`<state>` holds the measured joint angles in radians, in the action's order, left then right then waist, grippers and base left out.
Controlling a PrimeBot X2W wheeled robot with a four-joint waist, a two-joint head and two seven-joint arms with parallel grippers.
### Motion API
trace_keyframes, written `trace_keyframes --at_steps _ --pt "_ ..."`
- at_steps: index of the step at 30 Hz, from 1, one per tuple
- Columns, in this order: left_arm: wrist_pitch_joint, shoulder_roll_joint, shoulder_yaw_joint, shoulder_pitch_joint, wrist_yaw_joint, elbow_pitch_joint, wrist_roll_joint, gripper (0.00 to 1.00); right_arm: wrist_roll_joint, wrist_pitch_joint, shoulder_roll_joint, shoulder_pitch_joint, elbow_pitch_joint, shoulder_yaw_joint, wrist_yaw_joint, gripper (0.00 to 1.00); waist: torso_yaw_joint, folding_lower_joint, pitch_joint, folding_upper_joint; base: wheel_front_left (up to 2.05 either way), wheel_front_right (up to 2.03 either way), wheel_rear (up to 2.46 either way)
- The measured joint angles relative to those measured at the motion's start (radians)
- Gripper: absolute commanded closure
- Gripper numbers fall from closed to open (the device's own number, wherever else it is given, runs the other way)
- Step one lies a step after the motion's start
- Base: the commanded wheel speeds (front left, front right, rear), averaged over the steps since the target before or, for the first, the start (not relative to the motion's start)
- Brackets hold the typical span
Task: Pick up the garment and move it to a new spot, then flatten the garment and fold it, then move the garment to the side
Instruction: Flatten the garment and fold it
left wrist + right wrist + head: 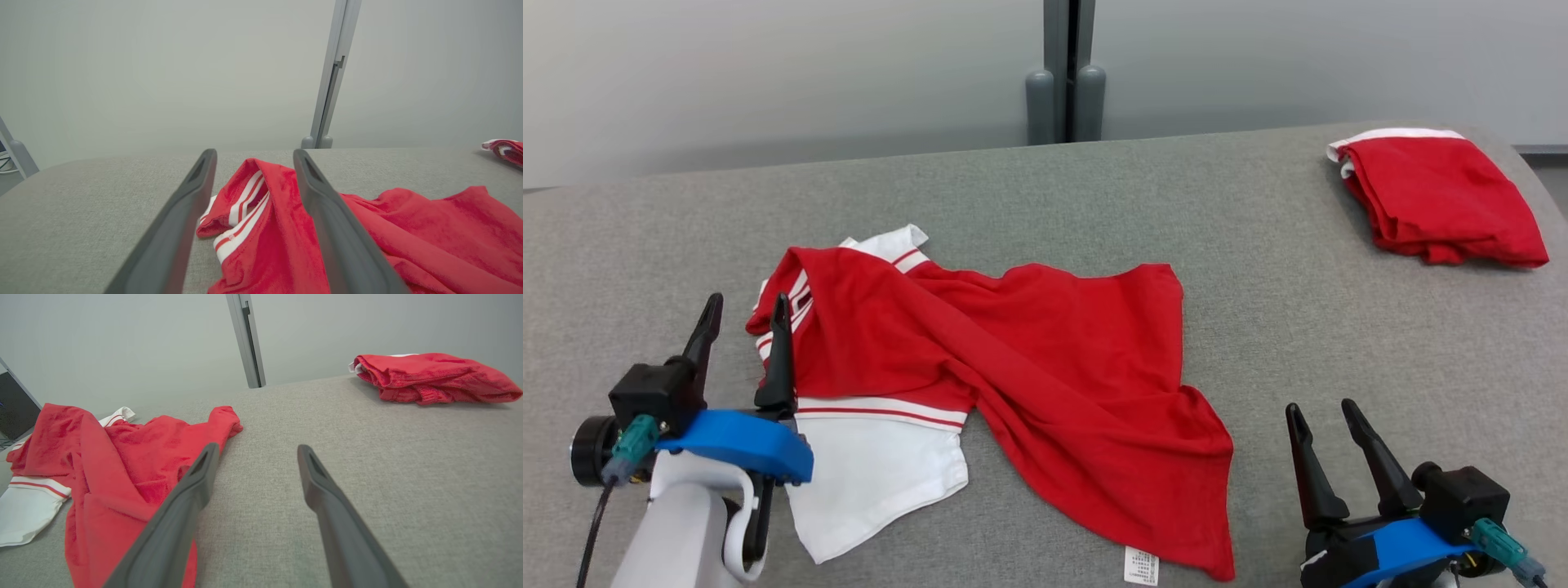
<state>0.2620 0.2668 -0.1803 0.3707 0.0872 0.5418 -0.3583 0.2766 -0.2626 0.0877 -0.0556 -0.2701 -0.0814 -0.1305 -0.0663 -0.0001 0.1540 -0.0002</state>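
Observation:
The garment [1029, 351], a red shirt with white red-striped sleeves, lies rumpled and partly spread on the grey table [1094, 188]. My left gripper [748, 300] is open at the shirt's left edge, one finger over the striped cloth and the other over bare table. In the left wrist view the striped edge of the garment [245, 212] lies between and beyond the parted fingers of the left gripper [253, 152]. My right gripper [1319, 407] stands open and empty over bare table, right of the shirt's hem. In the right wrist view the garment [122, 457] lies left of the right gripper [255, 447].
A second red garment [1441, 196], folded, lies at the table's far right corner; the folded garment [433, 375] also shows in the right wrist view. A grey post [1066, 73] stands behind the table against a pale wall. Bare tabletop stretches between the two garments.

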Motion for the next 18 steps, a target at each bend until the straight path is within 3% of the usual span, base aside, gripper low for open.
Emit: trace_keyframes --at_steps 7,18 --pt "0.0 -0.073 0.104 -0.195 -0.006 -0.204 0.086 0.0 0.0 0.0 0.0 0.027 -0.006 0.001 0.0 0.0 0.045 0.0 -0.036 0.0 0.0 0.0 0.0" --pt "0.001 -0.169 0.196 -0.371 0.012 -0.359 0.193 0.0 0.004 0.0 -0.001 0.053 -0.012 0.0 0.0 0.0 0.064 0.0 -0.072 0.0 0.0 0.0 0.0"
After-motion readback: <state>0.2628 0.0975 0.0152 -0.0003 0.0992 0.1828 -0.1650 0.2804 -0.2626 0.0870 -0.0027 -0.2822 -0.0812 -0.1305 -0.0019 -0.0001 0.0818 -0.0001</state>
